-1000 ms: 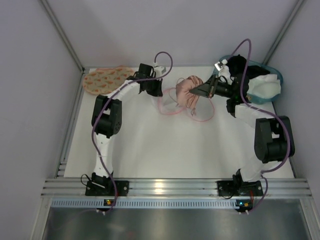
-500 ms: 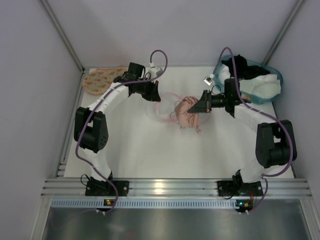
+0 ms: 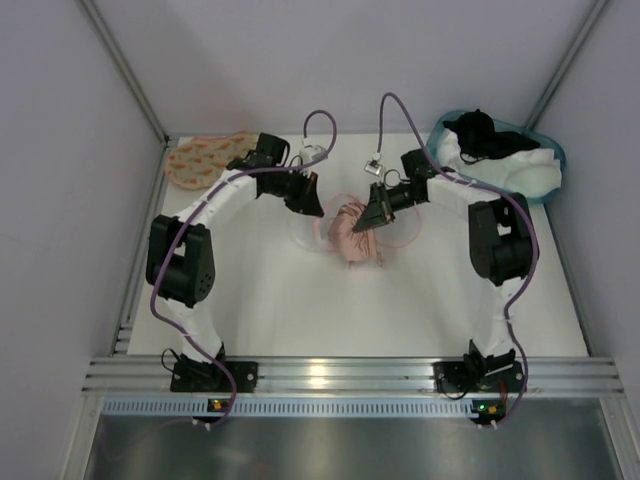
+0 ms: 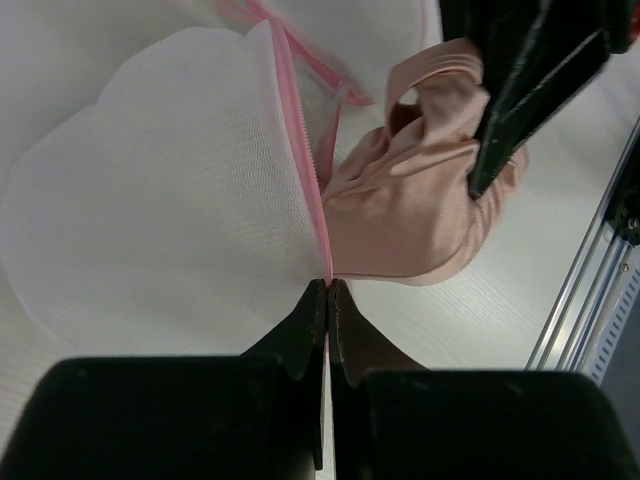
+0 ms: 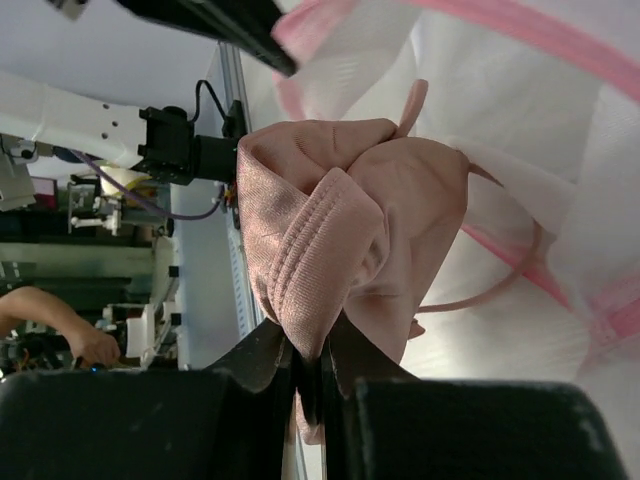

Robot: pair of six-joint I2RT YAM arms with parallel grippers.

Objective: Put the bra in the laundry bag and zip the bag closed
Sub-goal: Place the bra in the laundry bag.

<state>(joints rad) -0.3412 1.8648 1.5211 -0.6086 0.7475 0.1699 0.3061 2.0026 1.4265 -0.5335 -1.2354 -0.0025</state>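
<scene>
Right gripper (image 5: 310, 352) is clamped on a fold of the bra (image 5: 340, 210). Bra is bunched at the laundry bag (image 4: 150, 200) mouth, not inside yet. Left gripper (image 4: 328, 292) is pinched tight on the bag's pink zipper rim (image 4: 298, 140), holding the mouth up.

Risks:
- thin straps (image 5: 500, 285) trail outside the bag and could snag the zipper
- slick satin may slip the grip
- floppy mesh mouth could collapse

Bag is round, white translucent mesh. Beyond the bag: teal basket (image 3: 535, 130), orange-printed padded piece (image 3: 205, 160).
</scene>
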